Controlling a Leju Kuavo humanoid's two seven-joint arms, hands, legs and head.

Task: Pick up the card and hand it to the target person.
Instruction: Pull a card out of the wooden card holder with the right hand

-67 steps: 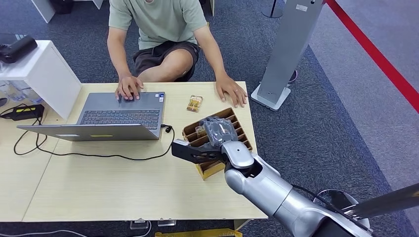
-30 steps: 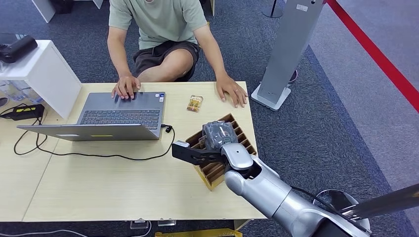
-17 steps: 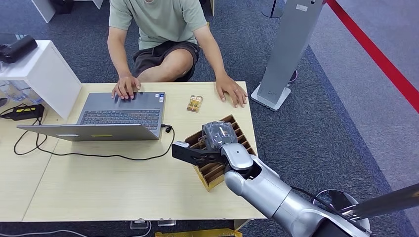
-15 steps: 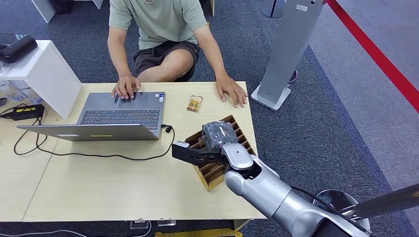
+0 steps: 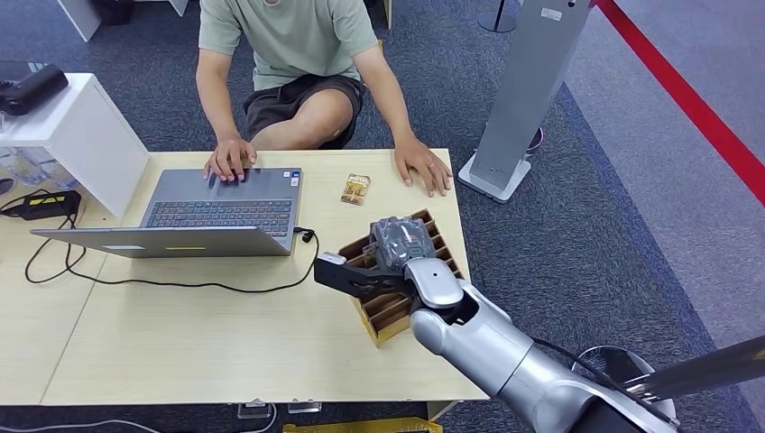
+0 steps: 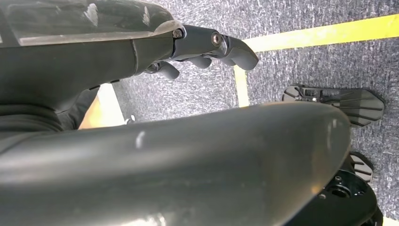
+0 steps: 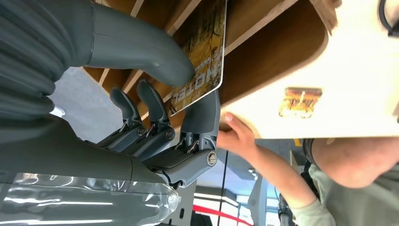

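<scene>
The right hand (image 7: pixel 155 99) pinched the card (image 7: pixel 200 56) between thumb and finger inside the slotted wooden rack (image 5: pixel 410 271) (near the table's right edge), so a skewed lift risked snagging a divider and dragging the rack.

A pale wooden table (image 5: pixel 180 343) bears a laptop (image 5: pixel 212 212), slotted wooden rack (image 5: pixel 397 307) and — apparently — a card (image 5: pixel 355 188) (small, yellowish).
</scene>
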